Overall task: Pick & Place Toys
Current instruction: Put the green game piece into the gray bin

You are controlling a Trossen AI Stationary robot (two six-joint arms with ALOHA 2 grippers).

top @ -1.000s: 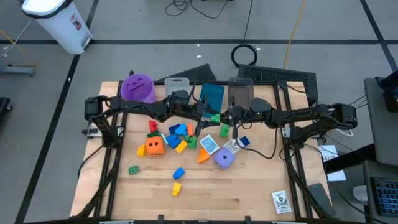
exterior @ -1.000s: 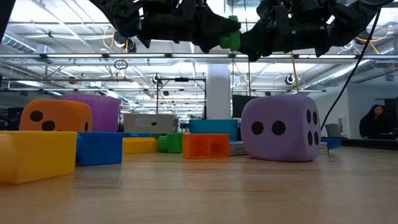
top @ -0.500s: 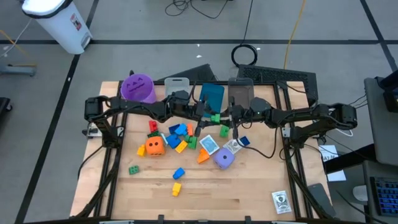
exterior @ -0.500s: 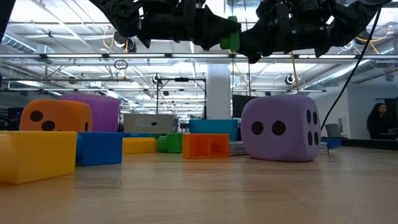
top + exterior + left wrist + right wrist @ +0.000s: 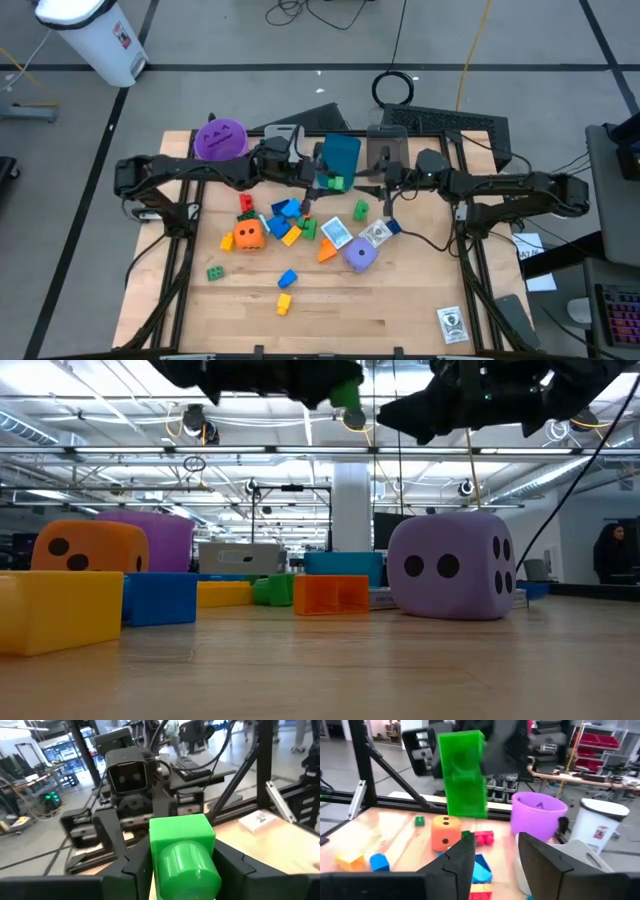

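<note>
A green brick [image 5: 335, 183] hangs well above the table, just in front of the blue bin [image 5: 340, 152], with my left gripper [image 5: 326, 183] shut on it. In the left wrist view the green brick [image 5: 182, 847] fills the gap between the fingers. My right gripper [image 5: 378, 186] stands open a little to the brick's right, apart from it. In the right wrist view the green brick [image 5: 463, 775] shows ahead of the empty right gripper [image 5: 492, 852]. Below, loose bricks [image 5: 288, 215], an orange die [image 5: 249, 234] and a purple die [image 5: 360, 255] lie on the table. My left gripper pinches the green brick by two opposite sides [image 5: 155, 845] between its two fingers. The fingers lie level and come from the table's left. One round stud [image 5: 190, 867] faces back toward the wrist. The brick is lifted clear, high above the toys.
A purple cup [image 5: 220, 140], a clear bin [image 5: 283, 135] and a grey bin [image 5: 387, 148] line the far edge. Single bricks [image 5: 215, 272] [image 5: 288, 277] [image 5: 284, 302] lie toward the near edge, and a card pack [image 5: 452, 323] at the near right.
The two grippers stood together at the green brick. My right gripper has let go of it and drawn back toward the table's right edge, rising a little. My left gripper has risen with the brick and carried it slightly left and toward the far edge.
</note>
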